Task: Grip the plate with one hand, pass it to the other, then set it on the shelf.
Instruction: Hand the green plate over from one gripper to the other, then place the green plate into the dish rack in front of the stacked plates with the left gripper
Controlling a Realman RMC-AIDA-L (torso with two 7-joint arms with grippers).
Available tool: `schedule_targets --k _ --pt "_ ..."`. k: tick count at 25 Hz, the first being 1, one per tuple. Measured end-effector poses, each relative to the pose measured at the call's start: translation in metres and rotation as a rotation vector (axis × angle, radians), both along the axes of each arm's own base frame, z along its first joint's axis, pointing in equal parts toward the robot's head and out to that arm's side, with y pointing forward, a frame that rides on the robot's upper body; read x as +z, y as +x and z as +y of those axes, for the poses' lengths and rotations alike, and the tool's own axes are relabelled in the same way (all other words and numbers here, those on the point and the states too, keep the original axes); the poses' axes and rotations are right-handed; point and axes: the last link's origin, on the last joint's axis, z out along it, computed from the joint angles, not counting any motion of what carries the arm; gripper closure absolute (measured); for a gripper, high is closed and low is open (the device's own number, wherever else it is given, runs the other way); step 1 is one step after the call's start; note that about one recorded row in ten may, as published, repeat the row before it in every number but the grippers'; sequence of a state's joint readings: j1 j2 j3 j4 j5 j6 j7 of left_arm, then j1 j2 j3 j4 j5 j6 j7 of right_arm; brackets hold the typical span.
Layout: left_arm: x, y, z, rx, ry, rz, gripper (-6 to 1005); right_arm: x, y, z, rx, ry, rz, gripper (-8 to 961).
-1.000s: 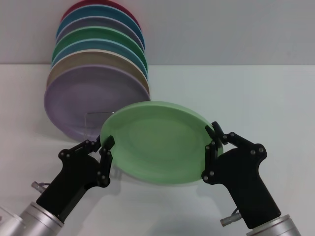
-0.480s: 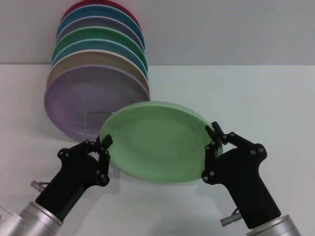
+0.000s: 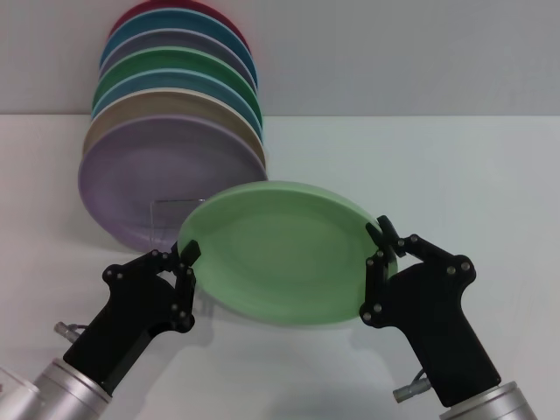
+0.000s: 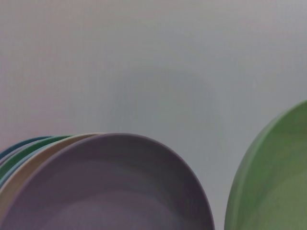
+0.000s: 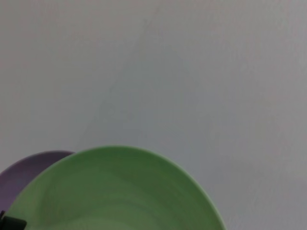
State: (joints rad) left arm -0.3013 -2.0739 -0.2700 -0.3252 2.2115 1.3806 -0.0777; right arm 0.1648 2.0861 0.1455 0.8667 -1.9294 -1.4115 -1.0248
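The pale mint-green plate [image 3: 280, 254] hangs tilted above the white table, held between both hands. My left gripper [image 3: 186, 262] clamps its left rim, one finger on the plate's face. My right gripper [image 3: 380, 248] is shut on the right rim. The plate's edge fills one corner of the left wrist view [image 4: 273, 187] and the near part of the right wrist view [image 5: 115, 191]. The clear shelf [image 3: 166, 212] stands just behind the plate's left side, mostly covered by plates.
Several coloured plates lean in a row on the shelf at the back left, a lilac plate [image 3: 157, 175] in front and a darker green plate [image 3: 179, 66] farther back. The lilac plate [image 4: 105, 191] lies close to my left wrist. White table [image 3: 437, 166] stretches to the right.
My left gripper has closed slightly tighter on the rim. The plate's right side and my right gripper have stayed at the same height.
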Motion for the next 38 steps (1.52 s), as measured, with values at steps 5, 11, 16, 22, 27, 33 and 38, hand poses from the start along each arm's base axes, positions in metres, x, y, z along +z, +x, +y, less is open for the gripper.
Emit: schedule_targets --k 5,11,16,22,27,33,38 --pt "0.000 0.000 -0.001 -0.008 0.017 0.023 950 -0.001 -0.001 0.000 0.016 -0.010 -0.001 908" --pt "0.002 -0.001 0.000 0.006 0.035 0.016 955 -0.001 -0.001 -0.001 0.023 -0.015 -0.003 819" --pt "0.008 -0.001 0.002 0.016 0.066 -0.007 957 0.005 -0.005 -0.011 0.067 0.014 0.037 668" --pt "0.024 0.000 -0.004 -0.009 0.145 -0.073 958 0.012 -0.011 -0.025 0.129 0.045 0.074 619" --pt "0.049 -0.001 -0.007 -0.029 0.229 -0.197 955 0.008 -0.003 -0.021 0.119 0.024 0.038 620" --pt "0.073 -0.012 0.003 -0.017 0.323 -0.207 945 0.006 0.006 -0.012 0.097 0.010 0.025 620" --pt "0.083 -0.017 0.013 -0.036 0.358 -0.130 936 0.007 0.012 -0.003 0.073 0.007 0.025 620"
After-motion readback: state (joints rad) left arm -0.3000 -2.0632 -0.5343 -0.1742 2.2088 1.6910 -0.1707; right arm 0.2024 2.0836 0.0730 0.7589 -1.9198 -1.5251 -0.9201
